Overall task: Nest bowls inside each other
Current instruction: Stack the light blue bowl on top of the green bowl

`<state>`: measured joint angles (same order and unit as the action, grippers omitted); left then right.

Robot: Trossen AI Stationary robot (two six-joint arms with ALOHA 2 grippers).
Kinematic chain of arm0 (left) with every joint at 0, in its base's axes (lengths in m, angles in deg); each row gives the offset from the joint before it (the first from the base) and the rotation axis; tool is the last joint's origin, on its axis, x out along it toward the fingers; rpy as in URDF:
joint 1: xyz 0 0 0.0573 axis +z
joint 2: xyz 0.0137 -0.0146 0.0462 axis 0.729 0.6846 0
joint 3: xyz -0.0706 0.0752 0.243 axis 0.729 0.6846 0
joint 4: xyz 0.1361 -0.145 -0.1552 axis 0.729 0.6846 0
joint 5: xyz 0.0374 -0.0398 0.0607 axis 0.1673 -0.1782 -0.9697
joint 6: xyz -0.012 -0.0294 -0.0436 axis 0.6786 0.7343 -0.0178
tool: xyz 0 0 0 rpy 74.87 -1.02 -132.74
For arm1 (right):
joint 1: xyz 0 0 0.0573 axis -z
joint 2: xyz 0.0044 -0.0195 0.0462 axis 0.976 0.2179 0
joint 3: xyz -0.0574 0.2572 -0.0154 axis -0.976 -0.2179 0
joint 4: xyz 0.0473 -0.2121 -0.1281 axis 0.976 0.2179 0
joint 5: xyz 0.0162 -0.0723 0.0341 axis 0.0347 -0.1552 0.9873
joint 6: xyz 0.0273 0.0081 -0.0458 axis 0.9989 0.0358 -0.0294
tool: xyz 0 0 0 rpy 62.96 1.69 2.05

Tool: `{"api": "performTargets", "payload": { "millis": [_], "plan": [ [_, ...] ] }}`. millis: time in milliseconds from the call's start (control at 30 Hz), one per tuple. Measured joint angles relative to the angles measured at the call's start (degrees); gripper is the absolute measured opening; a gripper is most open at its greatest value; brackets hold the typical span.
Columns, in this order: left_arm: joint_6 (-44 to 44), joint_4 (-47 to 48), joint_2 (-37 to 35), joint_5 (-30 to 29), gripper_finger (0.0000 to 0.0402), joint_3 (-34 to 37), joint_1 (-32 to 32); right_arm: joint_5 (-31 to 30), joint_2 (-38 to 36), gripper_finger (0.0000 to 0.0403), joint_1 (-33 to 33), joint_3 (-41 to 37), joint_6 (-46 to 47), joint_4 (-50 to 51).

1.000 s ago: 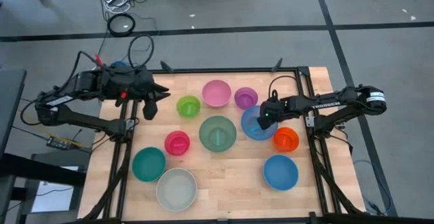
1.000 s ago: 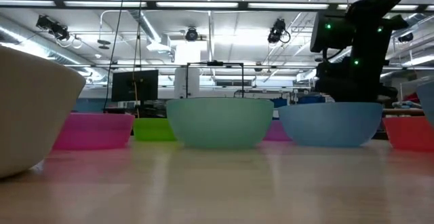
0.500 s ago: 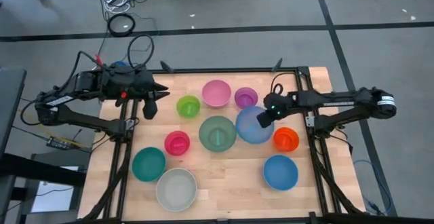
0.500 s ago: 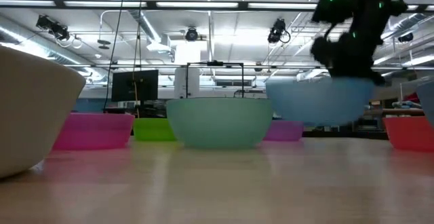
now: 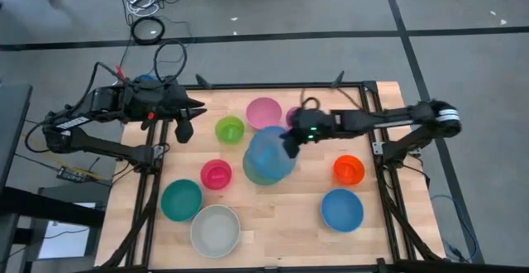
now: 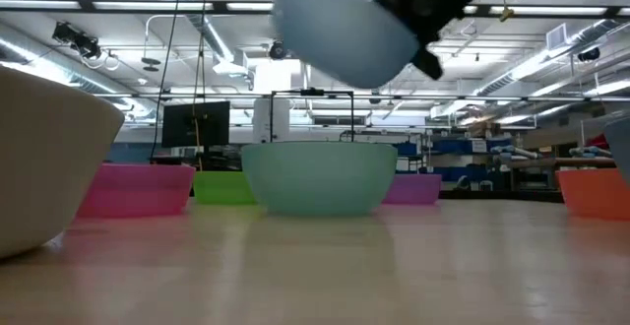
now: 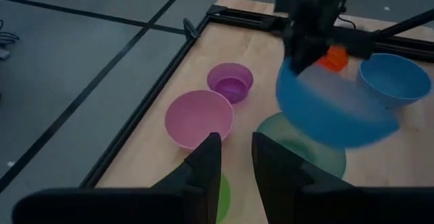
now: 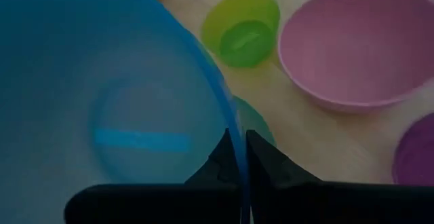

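My right gripper (image 5: 291, 138) is shut on a light blue bowl (image 5: 269, 150), which hangs in the air over the sage green bowl (image 6: 318, 177) at the table's middle. In the low view the blue bowl (image 6: 340, 25) is well above the green one and tilted. The green bowl's edge (image 5: 254, 178) shows below the blue bowl and it rests on its base. My left gripper (image 5: 188, 120) waits open above the table's far left, with nothing between its fingers (image 7: 210, 159). My right gripper pinches the light blue bowl's rim (image 8: 227, 108) on the bowl's right side, one finger inside the wall and one outside. The fingers slant down from the table's right. The bowl is lifted clear and tilted, above the sage green bowl.
Other bowls stand on the wooden table: pink (image 5: 264, 112), lime green (image 5: 230, 129), purple (image 7: 230, 81), magenta (image 5: 216, 174), teal (image 5: 181, 199), grey-white (image 5: 215, 230), blue (image 5: 341, 209) and orange (image 5: 348, 169). A black frame (image 5: 380, 165) edges the table.
My right gripper has lifted the light blue bowl off the table at the right and carried it up and toward the table's left. The bowl has gone from standing level beside the sage green bowl to hanging tilted above it.
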<state>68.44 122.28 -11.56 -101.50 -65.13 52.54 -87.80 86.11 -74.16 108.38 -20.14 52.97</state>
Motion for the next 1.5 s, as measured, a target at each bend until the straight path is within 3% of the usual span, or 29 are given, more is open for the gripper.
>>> {"api": "performTargets", "payload": {
  "millis": [267,500,1000,1333,1500],
  "plan": [
    [0.0,0.6,-0.1,-0.1,0.0092,0.0,0.0,3.7,14.6,0.0,1.4,13.9,-1.9,15.5],
    [0.0,1.0,-0.1,0.0,0.0092,0.0,0.0,7.0,19.3,0.0,3.2,20.9,-5.0,23.2],
    [0.3,0.9,-0.1,0.0,0.0092,0.0,0.0,10.9,24.9,0.0,5.1,20.8,-6.5,25.7],
    [0.4,1.8,-0.1,0.0,0.0092,0.0,0.0,9.4,26.7,0.0,3.8,20.9,-6.5,24.0],
    [0.5,2.1,-0.1,0.0,0.0092,0.0,0.0,8.5,24.9,0.0031,3.5,20.9,-6.6,25.3]
  ]
}}
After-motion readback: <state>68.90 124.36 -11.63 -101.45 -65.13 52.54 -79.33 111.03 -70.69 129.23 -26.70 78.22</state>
